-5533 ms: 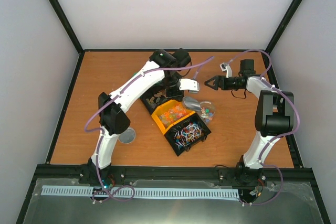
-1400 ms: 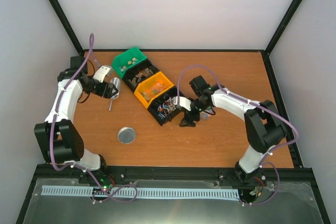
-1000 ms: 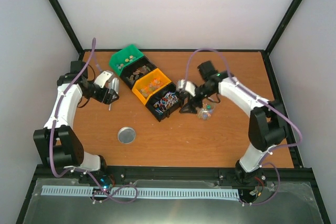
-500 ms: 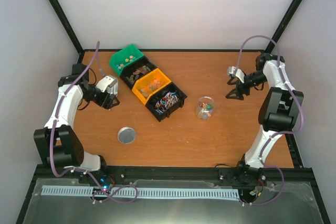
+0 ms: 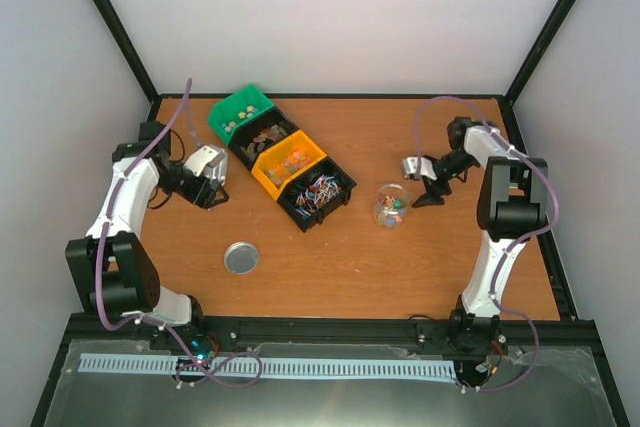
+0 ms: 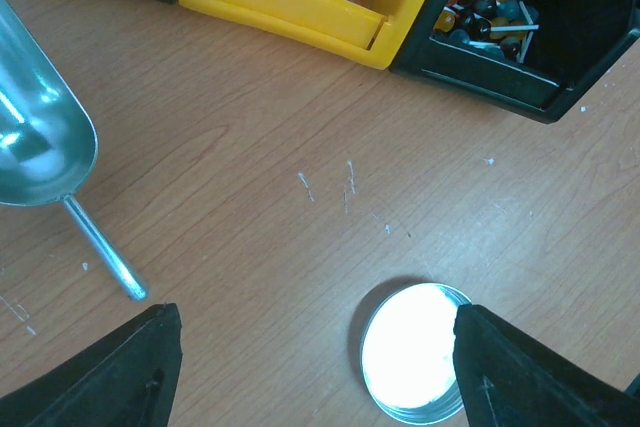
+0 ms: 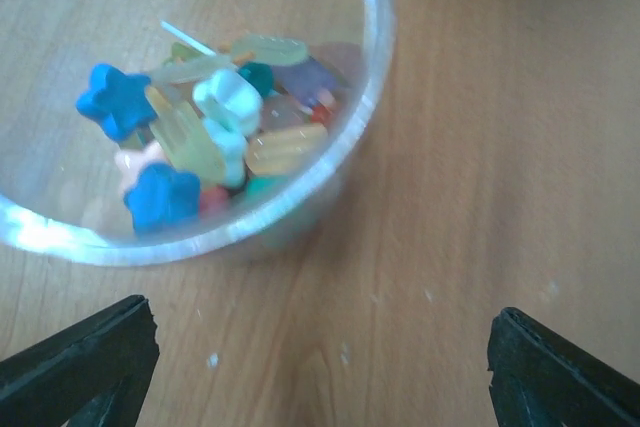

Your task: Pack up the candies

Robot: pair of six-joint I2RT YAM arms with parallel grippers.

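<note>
Mixed candies (image 7: 200, 137) lie inside a clear round jar (image 7: 365, 67) that stands on the table right of the bins. In the top view the jar (image 5: 391, 207) sits just left of my right gripper (image 5: 428, 195). The right gripper (image 7: 320, 377) is open and empty over bare wood beside the jar. More candies fill the yellow bin (image 5: 292, 162) and the black bin (image 5: 322, 192) of lollipops. My left gripper (image 5: 213, 190) is open at the table's left. In its wrist view the left gripper (image 6: 320, 387) is empty, with the silver lid (image 6: 415, 352) near its right finger.
A silver scoop (image 6: 40, 137) lies on the wood left of the left gripper, handle pointing toward it. A green bin (image 5: 240, 115) and another black bin (image 5: 265, 135) head the diagonal row. The round lid (image 5: 241, 258) lies toward the near left.
My right gripper left the jar, swung out to the far right, then came back to just right of the jar. The left arm has moved out to the table's left.
</note>
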